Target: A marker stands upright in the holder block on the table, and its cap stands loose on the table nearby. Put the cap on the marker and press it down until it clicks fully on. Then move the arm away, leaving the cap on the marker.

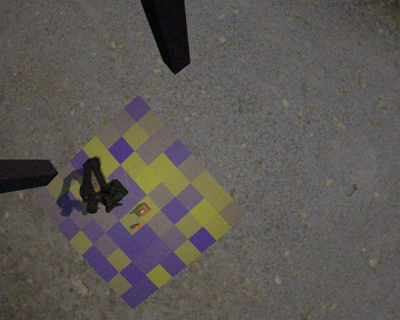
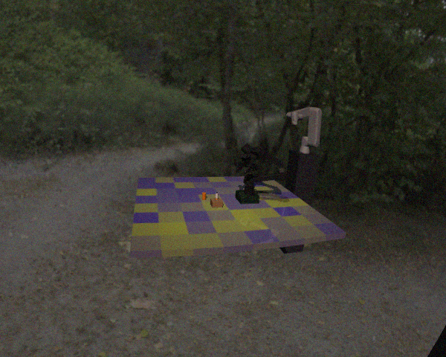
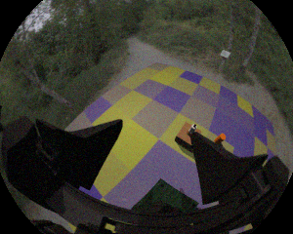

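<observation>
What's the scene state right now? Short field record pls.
marker: upright in holder block, uncapped, white tip showing
cap: orange, loose on the table, apart from the block
claw: open, holding nothing, well short of both cap and marker
table: purple, yellow and grey checks
task progress: cap not yet picked up

In the wrist view, the right finger (image 3: 219, 166) hides part of the holder block (image 3: 184, 135) and the foot of the cap (image 3: 220, 136) beside it. From above, the marker (image 1: 142, 211) in that block is too small to make out, and a dark post (image 1: 15, 175) well apart from it is cut off by the frame edge.
</observation>
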{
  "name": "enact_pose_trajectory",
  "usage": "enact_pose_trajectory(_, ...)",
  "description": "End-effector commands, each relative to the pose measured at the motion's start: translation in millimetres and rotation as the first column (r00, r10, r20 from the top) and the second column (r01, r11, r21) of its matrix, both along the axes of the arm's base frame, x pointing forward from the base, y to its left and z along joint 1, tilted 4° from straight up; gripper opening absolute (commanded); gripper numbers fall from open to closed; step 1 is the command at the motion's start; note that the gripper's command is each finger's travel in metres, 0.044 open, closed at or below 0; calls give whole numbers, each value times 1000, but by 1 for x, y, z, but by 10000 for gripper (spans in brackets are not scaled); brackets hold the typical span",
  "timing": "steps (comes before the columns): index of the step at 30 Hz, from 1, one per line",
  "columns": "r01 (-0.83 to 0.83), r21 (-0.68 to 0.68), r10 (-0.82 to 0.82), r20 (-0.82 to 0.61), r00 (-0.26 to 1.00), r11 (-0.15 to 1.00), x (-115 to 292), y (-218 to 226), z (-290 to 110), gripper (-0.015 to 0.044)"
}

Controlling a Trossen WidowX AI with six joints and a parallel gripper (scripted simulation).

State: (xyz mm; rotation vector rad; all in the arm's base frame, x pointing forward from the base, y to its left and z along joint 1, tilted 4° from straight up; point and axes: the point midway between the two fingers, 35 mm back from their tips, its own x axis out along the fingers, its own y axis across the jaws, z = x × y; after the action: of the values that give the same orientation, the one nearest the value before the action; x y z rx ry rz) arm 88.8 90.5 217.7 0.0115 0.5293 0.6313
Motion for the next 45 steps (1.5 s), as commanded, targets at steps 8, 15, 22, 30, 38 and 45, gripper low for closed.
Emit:
enact_pose_trajectory(8,257,95,-209,-352,912,962,40,-30,14,246)
enact_pose_trajectory(15,554,41,-396,-656,643,832,94,-65,10,246)
enact_pose_trajectory(22,776,-143,-525,-808,267,614,154,-96,-15,246)
enact_pose_trajectory(30,874,-396,-589,-790,-168,282,223,-124,-69,246)
enact_pose_trajectory(38,863,-491,-591,-733,-338,116,246,-142,-102,246)
enact_pose_trajectory(45,863,-491,-590,-733,-338,116,247,-135,-113,246)
